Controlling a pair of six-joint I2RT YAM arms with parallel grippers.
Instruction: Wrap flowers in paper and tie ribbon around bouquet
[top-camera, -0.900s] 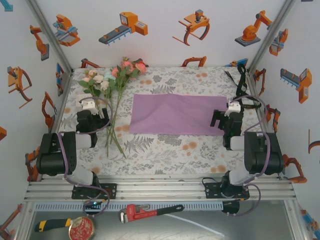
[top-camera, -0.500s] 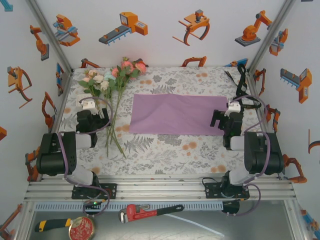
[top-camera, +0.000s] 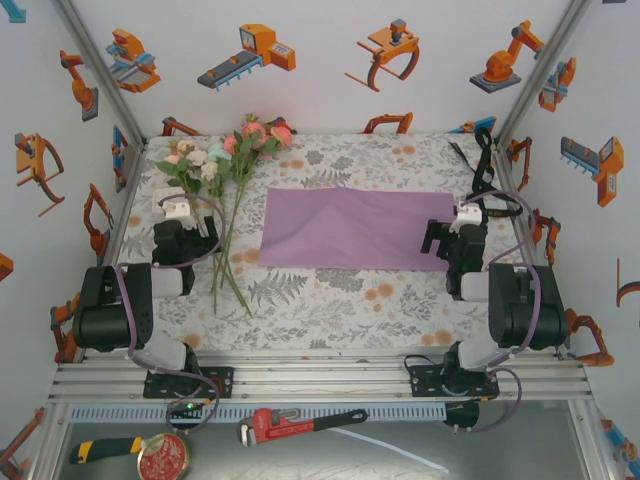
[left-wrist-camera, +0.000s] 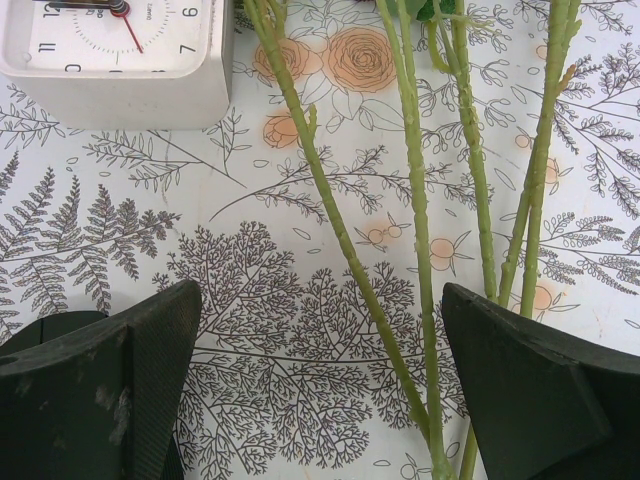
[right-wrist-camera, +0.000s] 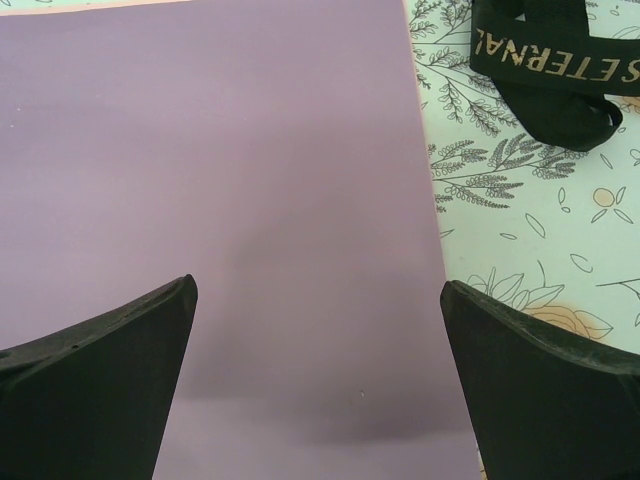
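Observation:
The flowers (top-camera: 235, 148) lie at the back left of the table, blooms far, long green stems (left-wrist-camera: 415, 240) running toward me. My left gripper (left-wrist-camera: 320, 390) is open low over the table cover; two stems pass between its fingers, close to the right finger (left-wrist-camera: 540, 390). The lilac-purple paper (top-camera: 350, 228) lies flat in the middle. My right gripper (top-camera: 437, 238) hangs open over the paper's right end (right-wrist-camera: 220, 180), nothing between its fingers (right-wrist-camera: 90, 380). The black ribbon (top-camera: 484, 160) with light lettering (right-wrist-camera: 545, 60) lies beyond it at the back right.
A white square clock (left-wrist-camera: 110, 60) stands just ahead-left of the left gripper. White walls close in the table on three sides. On the shelf below the near rail lie a red pipe wrench (top-camera: 290, 424), a round red tin (top-camera: 163, 457) and a yellow-handled tool (top-camera: 105, 448).

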